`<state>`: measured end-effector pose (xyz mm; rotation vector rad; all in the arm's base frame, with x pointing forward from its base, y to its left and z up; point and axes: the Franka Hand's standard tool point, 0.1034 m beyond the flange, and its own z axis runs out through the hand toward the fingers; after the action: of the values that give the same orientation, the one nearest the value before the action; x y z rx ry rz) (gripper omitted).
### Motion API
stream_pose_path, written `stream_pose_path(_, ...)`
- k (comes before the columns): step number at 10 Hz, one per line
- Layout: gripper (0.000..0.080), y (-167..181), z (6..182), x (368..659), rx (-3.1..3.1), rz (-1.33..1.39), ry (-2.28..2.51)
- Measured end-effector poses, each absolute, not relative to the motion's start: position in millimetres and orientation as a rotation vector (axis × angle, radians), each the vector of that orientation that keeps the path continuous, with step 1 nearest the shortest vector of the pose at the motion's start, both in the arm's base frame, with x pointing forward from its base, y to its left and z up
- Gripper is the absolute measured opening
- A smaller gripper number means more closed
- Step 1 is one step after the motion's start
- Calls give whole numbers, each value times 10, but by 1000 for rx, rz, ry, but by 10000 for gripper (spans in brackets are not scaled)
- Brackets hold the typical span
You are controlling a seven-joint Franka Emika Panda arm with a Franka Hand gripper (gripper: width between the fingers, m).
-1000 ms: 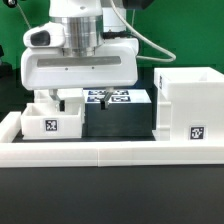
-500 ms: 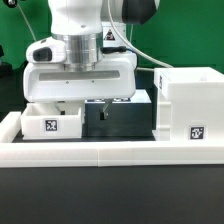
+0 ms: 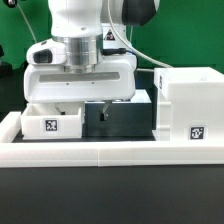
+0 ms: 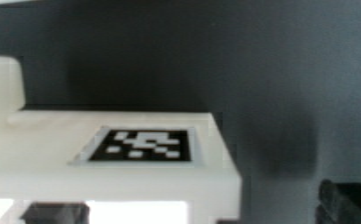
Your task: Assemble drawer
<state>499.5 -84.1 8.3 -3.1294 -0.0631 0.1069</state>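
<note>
The white housing (image 3: 190,105) of the drawer stands at the exterior view's right with a tag on its front. A small white tray (image 3: 50,122) with a tag stands at the left, behind the border wall. My gripper (image 3: 83,106) hangs low over the tray's right side wall and is open. Both dark fingertips show under the hand. In the wrist view my gripper (image 4: 195,212) straddles a white tagged part (image 4: 145,145); which part it is I cannot tell. Nothing is held.
The long low white border wall (image 3: 100,152) runs along the front. A dark box with a white top stands between tray and housing. A green backdrop stands behind the arm.
The hand has come down since one second ago and now covers the tags that showed on top of the dark box. Nothing has moved in the last half second.
</note>
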Motion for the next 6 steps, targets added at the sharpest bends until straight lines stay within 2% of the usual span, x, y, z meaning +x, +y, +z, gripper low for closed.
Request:
stream_pose_path(4,649,-842,53,4965,-3141,74,-67)
stream_pose_path(6,388,-836,56,4973,-3142,69,-69)
